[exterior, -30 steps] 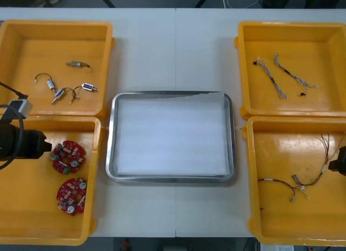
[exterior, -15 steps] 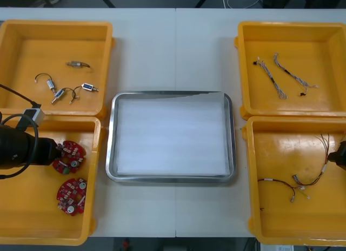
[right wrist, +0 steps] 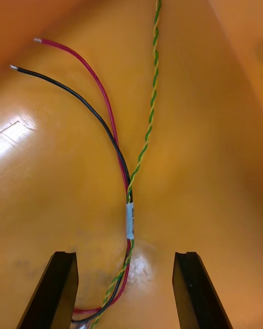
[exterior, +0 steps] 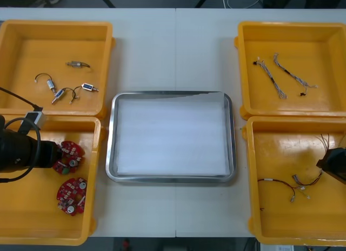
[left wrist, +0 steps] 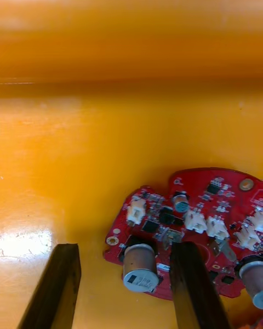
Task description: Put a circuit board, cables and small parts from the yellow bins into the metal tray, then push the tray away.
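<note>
Two round red circuit boards lie in the near left yellow bin. My left gripper is low over the upper board. In the left wrist view it stands open, with the edge of that board between the fingers and one finger overlapping it. My right gripper is down in the near right bin. It is open astride a bundle of red, black and yellow-green cables. The metal tray sits in the middle, white inside and bare.
The lower board lies just below the upper one. The far left bin holds several small metal parts. Thin cables lie in the far right bin. More cables spread across the near right bin's floor.
My left gripper has moved right and slightly nearer, reaching the upper board. The right gripper has shifted a little inward and down over the cables.
</note>
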Tool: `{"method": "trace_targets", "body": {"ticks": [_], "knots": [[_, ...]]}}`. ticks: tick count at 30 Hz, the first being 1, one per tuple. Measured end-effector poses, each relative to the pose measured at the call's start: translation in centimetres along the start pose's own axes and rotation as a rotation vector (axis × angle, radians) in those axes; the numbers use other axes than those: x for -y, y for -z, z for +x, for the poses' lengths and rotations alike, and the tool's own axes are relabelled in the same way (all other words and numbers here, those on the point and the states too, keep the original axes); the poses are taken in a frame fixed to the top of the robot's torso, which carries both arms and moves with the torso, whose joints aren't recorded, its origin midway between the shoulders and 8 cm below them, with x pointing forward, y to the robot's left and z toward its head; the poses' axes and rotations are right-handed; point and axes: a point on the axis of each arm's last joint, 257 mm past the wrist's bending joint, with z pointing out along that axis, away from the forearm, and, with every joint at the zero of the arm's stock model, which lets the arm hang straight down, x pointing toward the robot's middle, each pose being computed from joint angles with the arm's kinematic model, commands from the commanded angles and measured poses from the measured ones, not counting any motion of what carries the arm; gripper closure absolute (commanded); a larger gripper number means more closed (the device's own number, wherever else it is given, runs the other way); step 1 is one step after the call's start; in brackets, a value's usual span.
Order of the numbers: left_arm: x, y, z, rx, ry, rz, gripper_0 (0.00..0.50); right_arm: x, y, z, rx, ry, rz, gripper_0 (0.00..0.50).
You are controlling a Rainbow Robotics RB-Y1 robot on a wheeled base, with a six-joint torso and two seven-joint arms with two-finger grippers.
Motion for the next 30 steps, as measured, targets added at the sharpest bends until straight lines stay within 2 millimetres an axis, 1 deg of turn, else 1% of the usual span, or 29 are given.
{"method": "trace_targets", "body": {"ticks": [1,2,6,14,18,21,24,25,26,27,28,30], "knots": [[0.0,0.0,0.0,0.002,0.0,0.0,0.479,0.0,-0.4,0.2,-0.002,0.001,0.0,0.0],[0.0,0.0,0.0,0.004,0.001,0.0,0.5,0.1,-0.7,0.4,-0.006,0.002,0.003,0.0],[-0.1,0.0,-0.2,0.012,-0.001,-0.004,0.5,0.4,-1.7,1.0,-0.021,-0.002,0.009,0.0],[-0.2,0.0,-0.3,0.015,-0.001,-0.005,0.5,1.0,-2.5,1.7,-0.044,-0.012,0.021,0.0],[-0.1,0.0,-0.4,0.017,-0.003,-0.005,0.5,1.1,-2.8,1.8,-0.043,-0.016,0.02,0.0],[0.1,0.3,-0.4,0.015,-0.01,-0.005,0.5,1.2,-3.0,1.6,-0.038,-0.022,0.016,0.0],[-0.1,1.1,0.2,-0.016,-0.017,-0.018,0.5,1.2,-3.1,1.5,-0.035,-0.024,0.015,0.0],[-0.2,1.6,0.4,-0.029,-0.02,-0.025,0.5,1.2,-3.1,1.5,-0.035,-0.024,0.015,0.062],[-0.4,2.1,0.4,-0.034,-0.02,-0.031,0.5,1.2,-3.1,1.4,-0.035,-0.024,0.015,0.167],[-0.5,2.7,0.3,-0.037,-0.021,-0.038,0.5,1.1,-3.1,1.4,-0.034,-0.024,0.014,0.406],[-0.7,3.3,0.2,-0.038,-0.022,-0.044,0.5,1.1,-3.1,1.3,-0.033,-0.024,0.013,0.497],[-1.1,4.4,-0.1,-0.038,-0.02,-0.057,0.5,1.0,-3.1,1.2,-0.029,-0.024,0.011,0.5]]}}
